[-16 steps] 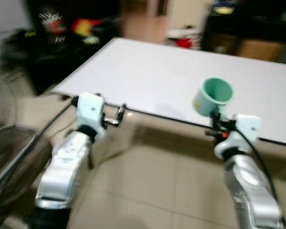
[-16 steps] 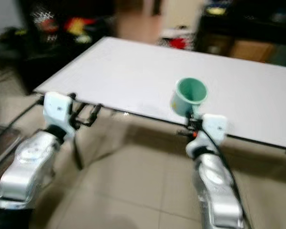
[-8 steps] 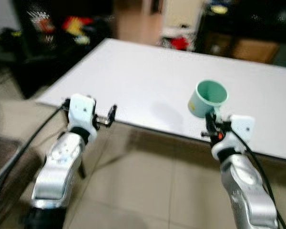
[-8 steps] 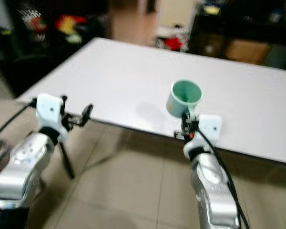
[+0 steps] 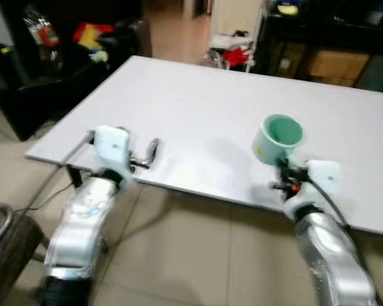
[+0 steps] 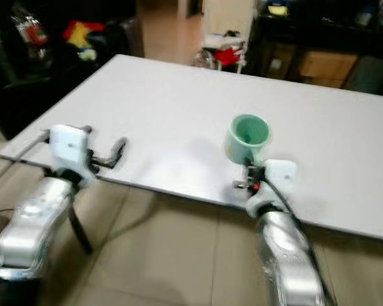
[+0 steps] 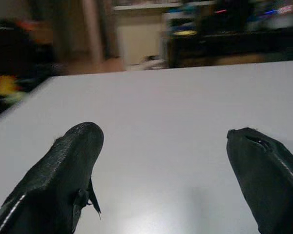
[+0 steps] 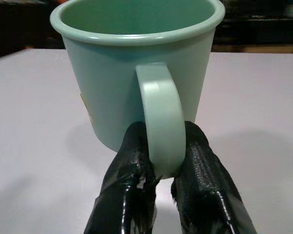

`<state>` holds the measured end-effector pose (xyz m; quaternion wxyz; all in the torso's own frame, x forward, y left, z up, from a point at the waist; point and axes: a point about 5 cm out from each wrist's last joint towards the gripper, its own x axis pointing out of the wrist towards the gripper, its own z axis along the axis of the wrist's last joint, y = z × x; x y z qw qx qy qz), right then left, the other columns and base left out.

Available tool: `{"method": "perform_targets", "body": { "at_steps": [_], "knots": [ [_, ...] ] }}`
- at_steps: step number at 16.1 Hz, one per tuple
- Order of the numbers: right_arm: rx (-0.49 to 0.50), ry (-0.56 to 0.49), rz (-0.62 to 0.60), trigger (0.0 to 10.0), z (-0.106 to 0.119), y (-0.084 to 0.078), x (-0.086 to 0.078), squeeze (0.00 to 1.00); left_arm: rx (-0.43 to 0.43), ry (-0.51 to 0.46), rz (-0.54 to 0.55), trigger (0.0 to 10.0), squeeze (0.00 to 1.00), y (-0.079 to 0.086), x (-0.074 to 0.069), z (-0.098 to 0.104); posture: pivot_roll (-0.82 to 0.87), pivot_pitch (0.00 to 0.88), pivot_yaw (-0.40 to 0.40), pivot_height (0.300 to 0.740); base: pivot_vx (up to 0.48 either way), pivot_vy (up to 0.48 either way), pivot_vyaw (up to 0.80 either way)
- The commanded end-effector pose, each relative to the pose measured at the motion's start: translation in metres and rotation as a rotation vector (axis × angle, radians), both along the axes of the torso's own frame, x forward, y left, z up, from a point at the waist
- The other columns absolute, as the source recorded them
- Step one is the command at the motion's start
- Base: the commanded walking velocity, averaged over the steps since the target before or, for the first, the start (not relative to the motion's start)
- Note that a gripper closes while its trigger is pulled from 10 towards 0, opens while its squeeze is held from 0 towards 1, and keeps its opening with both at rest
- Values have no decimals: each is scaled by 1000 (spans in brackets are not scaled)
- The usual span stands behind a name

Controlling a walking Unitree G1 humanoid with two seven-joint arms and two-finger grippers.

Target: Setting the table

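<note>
The right gripper (image 8: pixel 158 168) pinches the green mug (image 5: pixel 277 137) by its handle, above the white table (image 5: pixel 198 108) at 1 o'clock; lower it level. The left gripper (image 7: pixel 163 165), at 10 o'clock, gapes empty

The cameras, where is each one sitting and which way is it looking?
Left eye view: on the head, looking forward and down at the white rectangular table; both silver arms show.
Right eye view: beside it, same scene, with the pale green plastic mug held above the table.
Left wrist view: on the left wrist, looking along the open left gripper across the table.
Right wrist view: on the right wrist, looking along the right gripper, its jaws pinching the mug's handle.
Both eye views share the table, mug and both arms.
</note>
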<state>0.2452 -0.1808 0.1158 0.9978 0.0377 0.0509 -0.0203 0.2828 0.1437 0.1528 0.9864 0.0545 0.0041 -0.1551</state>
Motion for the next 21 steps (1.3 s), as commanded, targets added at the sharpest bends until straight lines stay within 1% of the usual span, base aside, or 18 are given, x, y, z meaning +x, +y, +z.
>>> {"method": "perform_targets", "body": {
  "at_steps": [1,6,10,13,14,17,18,20,21],
  "knots": [
    [7,-33,23,10000,8,6,4,0,17,-18,21,10000,0,8,1,6,59,0,-38,740,360,0,0],
    [11,-29,36,10000,8,8,5,0,18,-12,9,10000,0,5,-2,4,62,0,-43,740,359,0,0],
    [19,-32,44,10000,9,9,9,0,29,-8,-6,10000,0,4,-3,4,71,0,-44,740,336,0,0],
    [36,-29,96,10000,11,11,16,0,55,0,-47,10000,0,2,-3,5,72,0,-39,740,0,0,0],
    [32,-23,115,10000,12,12,21,0,61,0,-62,10000,0,2,-3,5,72,0,-37,740,0,0,0],
    [19,15,172,10000,13,16,43,0,80,4,-121,10000,0,-1,-3,8,77,0,-30,740,0,0,0],
    [4,36,191,10000,12,18,52,0,95,16,-147,10000,0,0,-4,9,80,0,-28,740,0,0,0],
    [11,71,222,10000,7,19,73,0,150,44,-198,10000,0,5,-4,8,87,0,-25,740,0,0,0],
    [17,80,230,10000,6,19,79,0,157,50,-206,10000,0,7,-4,9,92,0,-24,740,0,0,0]
  ]
}}
